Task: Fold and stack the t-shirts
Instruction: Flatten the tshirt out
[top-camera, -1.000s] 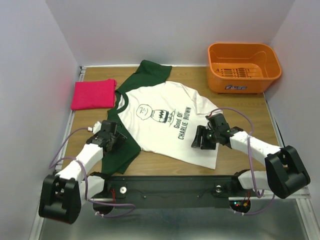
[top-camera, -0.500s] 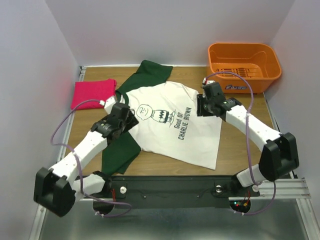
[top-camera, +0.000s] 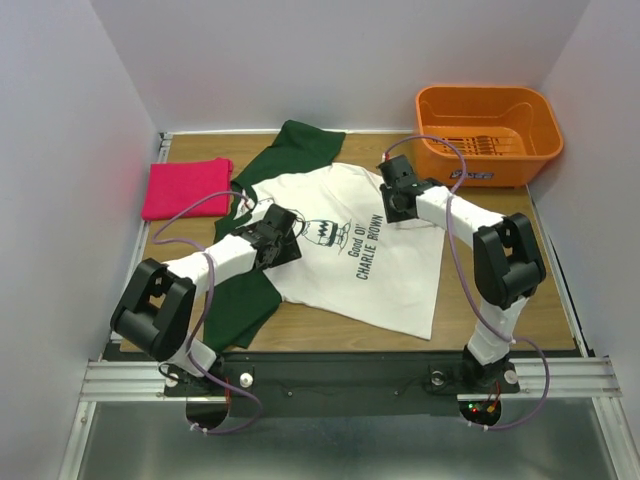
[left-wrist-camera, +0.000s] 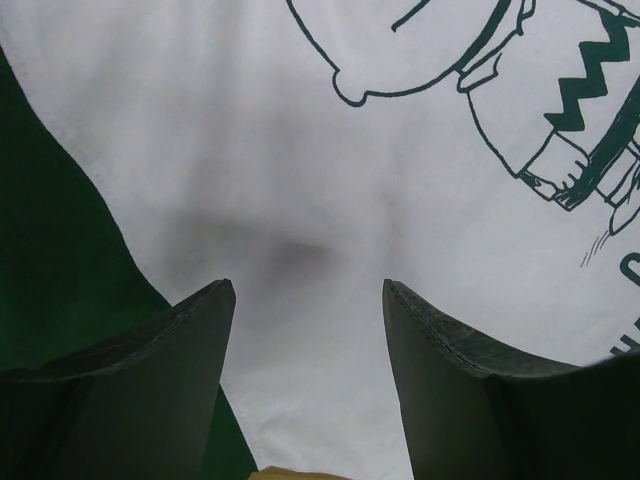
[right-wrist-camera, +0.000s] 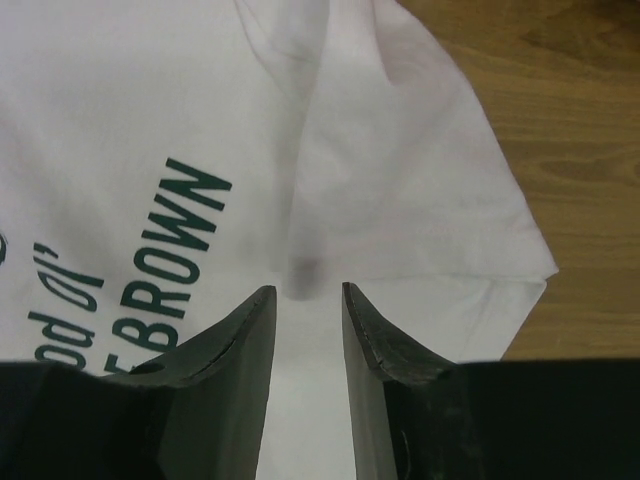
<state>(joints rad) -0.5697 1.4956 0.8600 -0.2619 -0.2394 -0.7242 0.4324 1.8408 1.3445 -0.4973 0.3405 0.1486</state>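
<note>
The white t-shirt with green sleeves (top-camera: 340, 262) lies spread flat, print up, collar to the left. Its cartoon print (left-wrist-camera: 520, 90) and the seam to the green sleeve (left-wrist-camera: 50, 250) show in the left wrist view. My left gripper (top-camera: 283, 240) (left-wrist-camera: 307, 290) hovers open over the white chest cloth, nothing between its fingers. My right gripper (top-camera: 395, 196) (right-wrist-camera: 307, 292) is low over the white cloth (right-wrist-camera: 150, 100) near the shirt's far hem corner. Its jaws stand narrowly apart, with a ridge of cloth running toward the gap. The pink t-shirt (top-camera: 186, 188) lies folded at the far left.
An orange plastic basket (top-camera: 487, 135) stands at the back right corner. Bare wooden table (right-wrist-camera: 560, 120) shows past the shirt's corner and along the right and near sides (top-camera: 500, 290). White walls close in the left, back and right.
Both arms have reached forward over the shirt: the left from the near sleeve to the chest, the right from the near hem to the far corner. The right jaws have narrowed.
</note>
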